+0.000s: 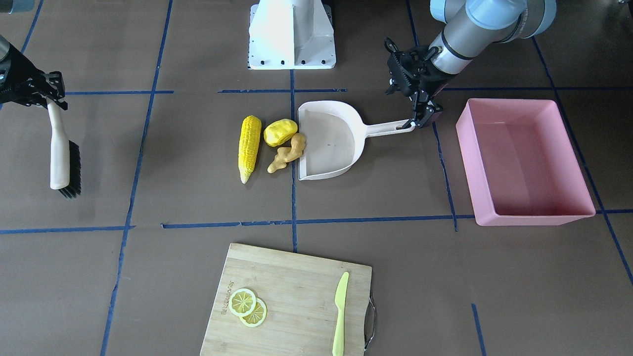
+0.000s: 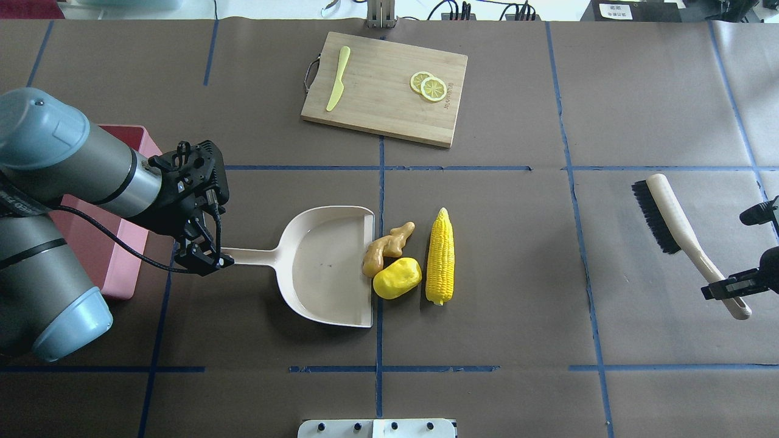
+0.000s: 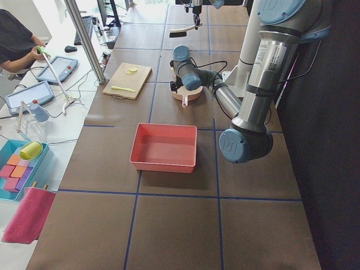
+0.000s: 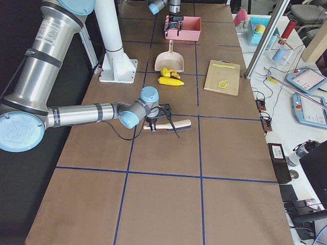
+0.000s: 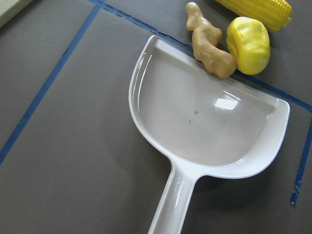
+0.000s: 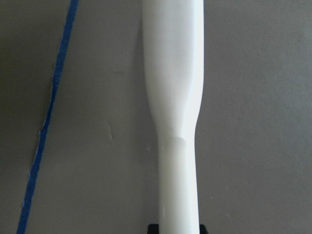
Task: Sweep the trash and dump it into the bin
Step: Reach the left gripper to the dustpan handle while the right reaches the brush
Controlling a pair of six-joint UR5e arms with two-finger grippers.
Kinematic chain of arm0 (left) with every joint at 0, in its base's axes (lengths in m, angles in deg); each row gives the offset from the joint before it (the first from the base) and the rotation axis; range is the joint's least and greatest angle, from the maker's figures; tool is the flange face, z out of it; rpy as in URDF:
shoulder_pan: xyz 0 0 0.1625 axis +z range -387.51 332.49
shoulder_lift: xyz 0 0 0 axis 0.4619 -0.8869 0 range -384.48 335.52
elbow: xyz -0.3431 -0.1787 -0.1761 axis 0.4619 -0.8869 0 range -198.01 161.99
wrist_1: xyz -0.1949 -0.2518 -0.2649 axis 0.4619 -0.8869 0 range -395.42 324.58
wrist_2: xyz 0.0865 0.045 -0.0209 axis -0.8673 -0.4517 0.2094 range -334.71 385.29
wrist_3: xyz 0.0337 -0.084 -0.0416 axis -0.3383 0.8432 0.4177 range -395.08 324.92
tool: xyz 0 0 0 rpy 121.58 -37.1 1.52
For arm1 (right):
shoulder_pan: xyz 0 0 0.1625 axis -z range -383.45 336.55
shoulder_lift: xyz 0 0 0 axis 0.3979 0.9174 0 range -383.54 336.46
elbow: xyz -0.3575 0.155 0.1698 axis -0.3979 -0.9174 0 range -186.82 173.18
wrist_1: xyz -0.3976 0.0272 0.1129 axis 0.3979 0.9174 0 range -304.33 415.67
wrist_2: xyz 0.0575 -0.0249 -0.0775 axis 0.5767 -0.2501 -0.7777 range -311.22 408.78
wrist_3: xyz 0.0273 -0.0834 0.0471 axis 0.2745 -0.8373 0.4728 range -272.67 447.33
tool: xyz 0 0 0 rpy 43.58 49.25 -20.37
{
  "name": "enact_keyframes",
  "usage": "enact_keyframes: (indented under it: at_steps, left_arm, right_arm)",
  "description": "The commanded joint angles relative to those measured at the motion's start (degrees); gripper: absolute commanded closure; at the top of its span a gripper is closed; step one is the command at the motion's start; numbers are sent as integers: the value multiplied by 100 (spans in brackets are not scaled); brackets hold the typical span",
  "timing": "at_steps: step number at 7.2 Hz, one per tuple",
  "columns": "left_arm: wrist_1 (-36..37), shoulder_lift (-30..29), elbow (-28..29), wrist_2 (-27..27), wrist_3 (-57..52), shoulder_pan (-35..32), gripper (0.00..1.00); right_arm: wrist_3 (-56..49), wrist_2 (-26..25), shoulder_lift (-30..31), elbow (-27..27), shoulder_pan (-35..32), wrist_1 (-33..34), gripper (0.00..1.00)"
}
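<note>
The corn cob (image 2: 440,257), the yellow potato-like lump (image 2: 397,278) and the tan ginger root (image 2: 386,246) lie together at the open mouth of a cream dustpan (image 2: 325,264); the ginger touches its lip. My left gripper (image 2: 206,258) is open above the dustpan's handle. The pink bin (image 1: 524,160) stands empty beyond the handle, partly hidden by my left arm in the overhead view (image 2: 115,255). My right gripper (image 2: 733,286) is shut on the cream handle of a black-bristled brush (image 2: 669,219), far from the trash.
A bamboo cutting board (image 2: 386,88) with two lemon slices (image 2: 429,86) and a lime-green knife (image 2: 338,79) lies at the table's far side. The robot's white base (image 1: 292,34) is at the near side. Blue tape lines cross the brown table.
</note>
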Motion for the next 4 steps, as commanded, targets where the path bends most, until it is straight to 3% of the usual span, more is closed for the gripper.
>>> enact_keyframes:
  at_steps: [1, 4]
  left_arm:
    - [98, -107, 130, -715, -1066, 391, 0]
    - [81, -283, 507, -735, -1096, 471, 0]
  right_arm:
    - [51, -8, 5, 287, 119, 6, 100]
    - [1716, -306, -240, 586, 891, 6, 100]
